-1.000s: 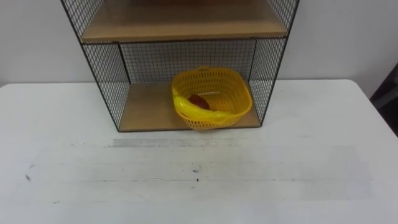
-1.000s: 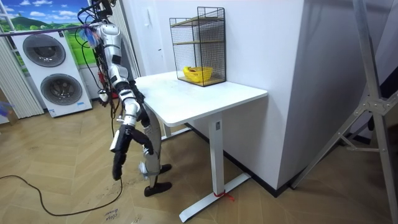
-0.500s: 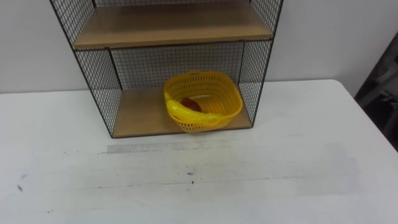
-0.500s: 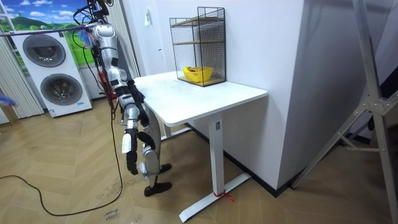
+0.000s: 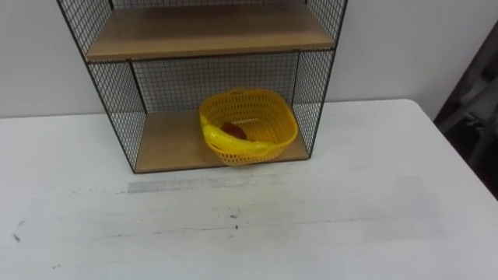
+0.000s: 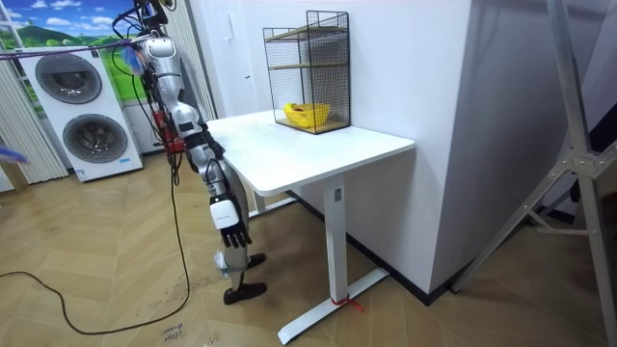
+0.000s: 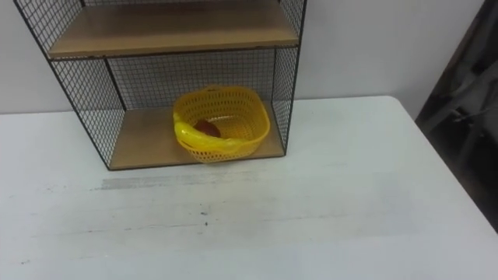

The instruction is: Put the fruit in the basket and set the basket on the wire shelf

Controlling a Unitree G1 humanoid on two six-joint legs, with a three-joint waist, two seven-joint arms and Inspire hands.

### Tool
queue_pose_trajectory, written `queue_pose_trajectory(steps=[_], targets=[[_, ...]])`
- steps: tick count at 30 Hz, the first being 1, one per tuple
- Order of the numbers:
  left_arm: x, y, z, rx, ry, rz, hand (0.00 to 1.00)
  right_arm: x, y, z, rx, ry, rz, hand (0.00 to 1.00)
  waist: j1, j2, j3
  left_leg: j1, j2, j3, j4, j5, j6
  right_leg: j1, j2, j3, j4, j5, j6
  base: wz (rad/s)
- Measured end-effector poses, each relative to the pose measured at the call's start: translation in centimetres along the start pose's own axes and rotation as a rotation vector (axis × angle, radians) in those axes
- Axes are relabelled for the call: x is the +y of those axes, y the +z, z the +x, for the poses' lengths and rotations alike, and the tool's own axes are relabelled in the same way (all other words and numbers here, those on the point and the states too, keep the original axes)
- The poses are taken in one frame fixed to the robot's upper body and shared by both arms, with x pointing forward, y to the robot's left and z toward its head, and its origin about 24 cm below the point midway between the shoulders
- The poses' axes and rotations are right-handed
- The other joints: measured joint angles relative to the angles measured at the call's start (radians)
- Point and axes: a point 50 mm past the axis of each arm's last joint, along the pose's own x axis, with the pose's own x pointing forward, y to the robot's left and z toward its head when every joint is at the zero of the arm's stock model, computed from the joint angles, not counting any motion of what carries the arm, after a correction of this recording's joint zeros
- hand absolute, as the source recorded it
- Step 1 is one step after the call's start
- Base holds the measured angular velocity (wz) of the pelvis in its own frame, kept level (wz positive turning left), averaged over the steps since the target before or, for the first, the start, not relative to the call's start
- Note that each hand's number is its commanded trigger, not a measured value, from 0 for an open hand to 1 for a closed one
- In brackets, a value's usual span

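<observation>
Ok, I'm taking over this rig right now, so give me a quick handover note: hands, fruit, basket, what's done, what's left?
The right hand hangs low at the robot's side, off the table. I cannot tell the state of the left hand.
The basket sits on the bottom board of the wire shelf, with the banana and a red fruit inside.
Done: fruit in, basket shelved.
Left: nothing that I can see.

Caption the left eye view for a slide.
Basket with banana and red fruit on the bottom board of the wire shelf, on a white table.
</observation>
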Motion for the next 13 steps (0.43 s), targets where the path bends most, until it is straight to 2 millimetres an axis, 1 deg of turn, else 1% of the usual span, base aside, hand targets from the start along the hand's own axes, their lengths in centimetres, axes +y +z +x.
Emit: queue_pose_trajectory(steps=[3,7,8,10,13], targets=[[-0.3,0.1,0.0,-0.015,-0.013,0.059,0.00,0.8,0.6,-0.1,-0.035,0.047,-0.041,0.00,-0.001,0.001,0.0001,-0.010,0.000,-0.003,-0.001,0.000,0.000,-0.007,0.003,0.000,-0.012,0.008,0.000,-0.03],[-0.4,-0.2,-0.1,-0.005,-0.023,0.068,0.00,1.1,0.6,-0.1,-0.038,0.083,-0.046,0.00,0.004,0.003,-0.0001,-0.010,0.001,-0.003,0.002,0.000,0.000,-0.006,0.004,0.003,-0.013,0.010,0.000,-0.01],[-0.3,-1.0,-0.2,0.018,-0.028,0.067,0.00,1.0,0.5,-0.1,-0.035,0.093,-0.044,0.00,0.003,0.004,-0.0005,-0.010,0.001,-0.006,0.006,0.000,0.001,-0.004,0.004,0.003,-0.012,0.010,-0.001,-0.06],[-0.3,-1.4,-0.2,0.037,-0.036,0.064,0.00,1.0,0.4,-0.1,-0.029,0.106,-0.039,0.00,0.002,0.005,-0.0007,-0.010,0.000,-0.011,0.007,-0.001,0.001,-0.005,0.003,0.001,-0.012,0.009,-0.001,-0.06],[-0.2,-2.6,-0.4,0.091,-0.052,0.058,0.00,0.9,0.3,-0.1,-0.021,0.113,-0.039,0.00,0.003,0.005,-0.0006,-0.011,-0.001,-0.016,0.008,-0.004,0.006,-0.006,0.000,-0.004,-0.012,0.009,0.000,-0.03]])
